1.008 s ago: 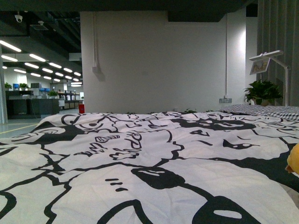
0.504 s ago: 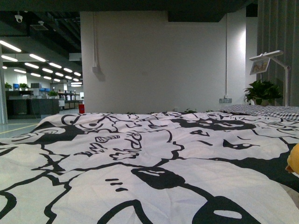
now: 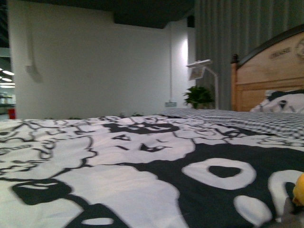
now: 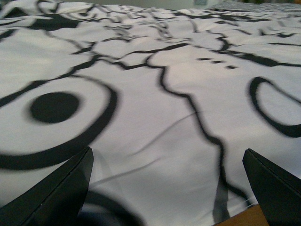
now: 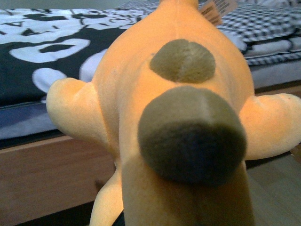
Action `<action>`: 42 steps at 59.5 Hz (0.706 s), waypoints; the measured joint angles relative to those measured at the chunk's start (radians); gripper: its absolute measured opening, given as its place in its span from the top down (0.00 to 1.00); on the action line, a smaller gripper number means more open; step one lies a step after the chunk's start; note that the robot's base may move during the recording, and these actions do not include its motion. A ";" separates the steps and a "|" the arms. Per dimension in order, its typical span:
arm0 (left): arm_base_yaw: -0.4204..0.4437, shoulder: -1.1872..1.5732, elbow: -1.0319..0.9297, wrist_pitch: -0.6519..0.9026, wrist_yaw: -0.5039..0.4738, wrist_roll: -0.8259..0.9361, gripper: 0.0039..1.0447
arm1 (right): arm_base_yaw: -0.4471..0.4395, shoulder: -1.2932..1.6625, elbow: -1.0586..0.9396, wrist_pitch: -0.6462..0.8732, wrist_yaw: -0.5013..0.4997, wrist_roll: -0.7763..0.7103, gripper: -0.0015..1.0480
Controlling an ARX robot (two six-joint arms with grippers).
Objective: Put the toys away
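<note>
Left gripper (image 4: pixel 167 151) fingers wide apart above bedspread (image 4: pixel 141 117). Orange plush (image 5: pixel 178 117) close before right wrist camera; right gripper hidden, cannot tell grip.

Only blurred, illegible headboard lettering (image 3: pixel 280 53)

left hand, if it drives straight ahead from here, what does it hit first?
Most likely the black-and-white bedcover: the open left hand points low across it, and fabric fills the view ahead. Nothing else shows in that line; depth unclear.
</note>
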 joint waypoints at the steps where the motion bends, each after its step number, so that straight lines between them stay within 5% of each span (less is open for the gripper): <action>1: 0.000 0.000 0.000 0.000 0.000 0.000 0.06 | 0.000 0.000 0.000 0.000 0.000 0.000 0.93; 42: 0.000 -0.001 0.000 0.000 0.000 0.000 0.06 | 0.001 0.000 0.000 -0.001 -0.006 0.000 0.93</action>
